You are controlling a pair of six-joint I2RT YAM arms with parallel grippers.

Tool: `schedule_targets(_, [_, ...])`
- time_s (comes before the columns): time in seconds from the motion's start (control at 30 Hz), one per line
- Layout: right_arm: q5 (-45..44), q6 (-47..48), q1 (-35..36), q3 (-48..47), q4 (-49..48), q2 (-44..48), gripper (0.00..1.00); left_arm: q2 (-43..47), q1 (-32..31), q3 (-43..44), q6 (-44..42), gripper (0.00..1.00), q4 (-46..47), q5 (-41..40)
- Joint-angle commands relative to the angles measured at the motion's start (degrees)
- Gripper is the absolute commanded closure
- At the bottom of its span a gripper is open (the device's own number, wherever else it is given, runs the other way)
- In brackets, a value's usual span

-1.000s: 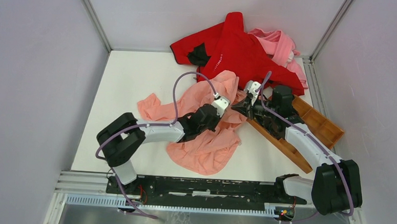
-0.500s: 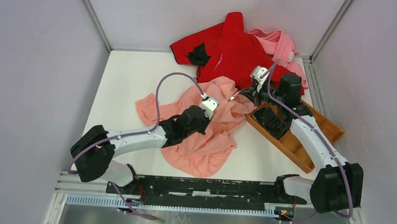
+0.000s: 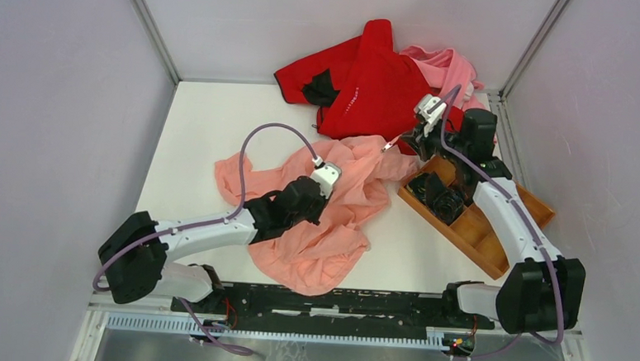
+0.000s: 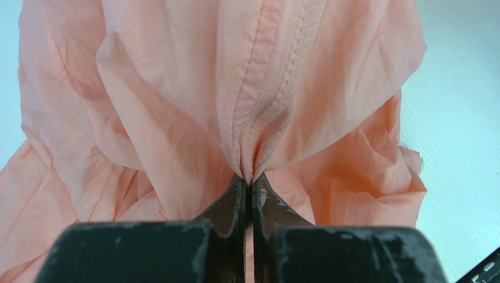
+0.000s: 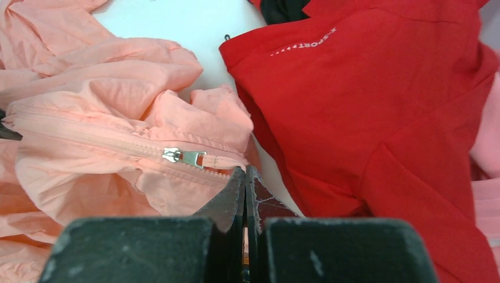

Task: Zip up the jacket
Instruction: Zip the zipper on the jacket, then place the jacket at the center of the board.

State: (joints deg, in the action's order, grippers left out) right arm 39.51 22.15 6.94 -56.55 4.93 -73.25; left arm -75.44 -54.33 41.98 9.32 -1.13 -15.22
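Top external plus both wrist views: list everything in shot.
jacket: 1, salmon-pink, crumpled mid-table
zipper slider: 1, silver, on the jacket's zipper
red garment: 1, red with white lettering, far side
pink garment: 1, pale pink, far right, partly under the red one
tray: 1, brown wood, right side
black items: count unclear, tray's left end
table: 1, white
left arm: 1, white and black, jaws shut on the jacket's zipper seam
right arm: 1, white and black, jaws shut on the jacket's zipper pull tab
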Motion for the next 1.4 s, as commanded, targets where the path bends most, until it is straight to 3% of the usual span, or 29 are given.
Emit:
schedule_targets(0.0, [-2.83, 0.66, -2.15, -4.62, -2.37, -0.4, 1.0, 1.67, 0.66, -0.93, 2.27, 0.98, -3.05, -2.13])
schedule_targets(0.83, [-1.94, -1.68, -9.49, -12.73, -2.73, -1.48, 1.0, 2.34, 2.12, -1.61, 3.59, 0.98, -4.75, 0.4])
schedule_targets(0.93, [3.45, -3.47, -9.57, -11.49, -3.75, -1.2, 1.0, 2.59, 2.25, -1.55, 3.92, 0.98, -4.42, 1.48])
schedule_targets(1.0, [13.12, -5.3, -9.41, -8.92, -6.06, -0.8, 1.0, 2.9, 2.21, -1.26, 4.0, 0.97, -3.48, 3.65])
schedule_targets(1.1, [22.05, -4.37, -7.56, -5.05, -5.69, -0.04, 1.0, 3.43, 2.3, -1.02, 4.18, 0.8, -1.49, 7.8])
schedule_targets(1.2, [27.09, 6.35, -3.13, -2.43, 3.35, 1.19, 1.0, 4.65, 2.3, -0.79, 4.66, 0.62, 0.01, 10.57])
schedule_targets(1.27, [28.34, 19.02, 0.68, -1.89, 14.5, 1.45, 1.0, 5.9, 2.45, -0.61, 5.43, 0.52, 0.51, 11.77])
schedule_targets(1.37, [26.56, 50.59, 7.51, -2.24, 42.05, -0.37, 1.0, 8.61, 2.59, -0.59, 6.42, 0.43, 0.41, 13.08])
